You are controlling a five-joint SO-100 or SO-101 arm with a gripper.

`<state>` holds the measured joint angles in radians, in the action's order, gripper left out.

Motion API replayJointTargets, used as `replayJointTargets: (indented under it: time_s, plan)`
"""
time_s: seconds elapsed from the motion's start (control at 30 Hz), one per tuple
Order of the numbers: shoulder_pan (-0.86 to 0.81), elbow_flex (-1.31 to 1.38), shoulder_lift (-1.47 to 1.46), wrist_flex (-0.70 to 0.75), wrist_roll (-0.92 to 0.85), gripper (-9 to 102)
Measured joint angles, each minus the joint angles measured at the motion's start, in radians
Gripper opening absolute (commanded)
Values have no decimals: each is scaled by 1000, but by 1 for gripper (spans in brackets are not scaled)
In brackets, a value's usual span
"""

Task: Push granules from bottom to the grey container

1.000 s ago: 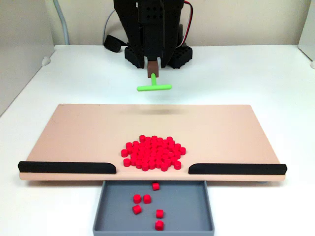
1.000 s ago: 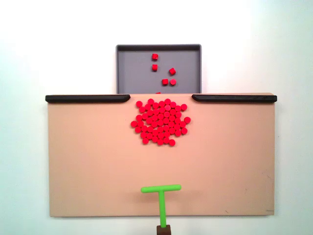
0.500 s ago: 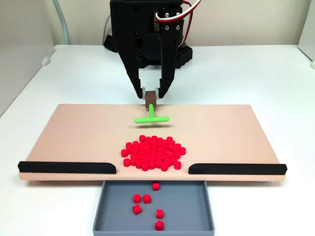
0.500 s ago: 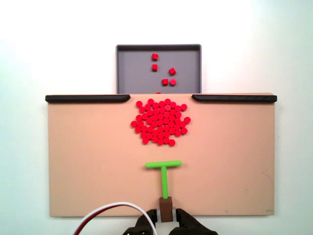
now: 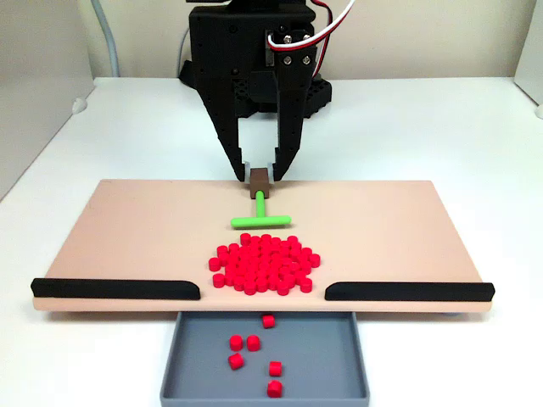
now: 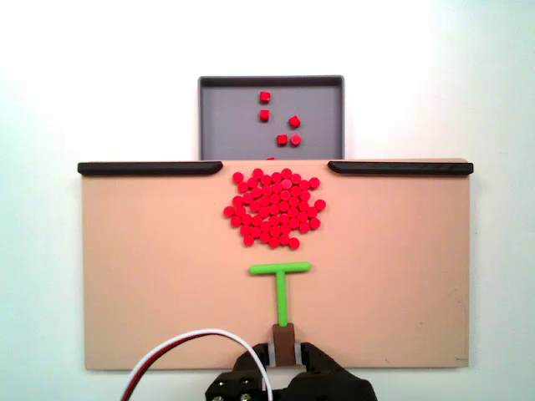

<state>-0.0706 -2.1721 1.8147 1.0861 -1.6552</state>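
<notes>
— white tabletop, pale wall behind, beige board (image 5: 127, 229) laid across it with its two black strips (image 6: 150, 168) on the edge nearest the grey container (image 6: 226, 125). what's new?

— the green t-shaped pusher (image 5: 260, 219) has come forward. a second ago it hung raised over the board's far part; half a second ago it was lower over the board; now its crossbar (image 6: 280, 268) sits just short of the red pile.

— touching the granules (image 5: 263, 263) yet?

— apart by a thin gap in both fixed views. the pile hasn't shifted. most of it lies on the board right at the opening between the strips; a handful (image 6: 280, 121) already rest in the tray, one at the lip.

— so the push is about to begin?

— that's my reading: approach done, sweep not yet started, most of the job left.

— and the arm?

— reaching out low over the board's far edge, black fingers (image 5: 225, 127) pointing down. the gripper (image 5: 260, 175) is pinched onto the pusher's brown block (image 6: 284, 342), stem aimed straight at the gap.
</notes>
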Motion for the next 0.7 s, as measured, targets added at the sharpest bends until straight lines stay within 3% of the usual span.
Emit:
replayJointTargets:
  time_s: [0.7]
  plan:
    - [-3,89,-117,-38,15,0]
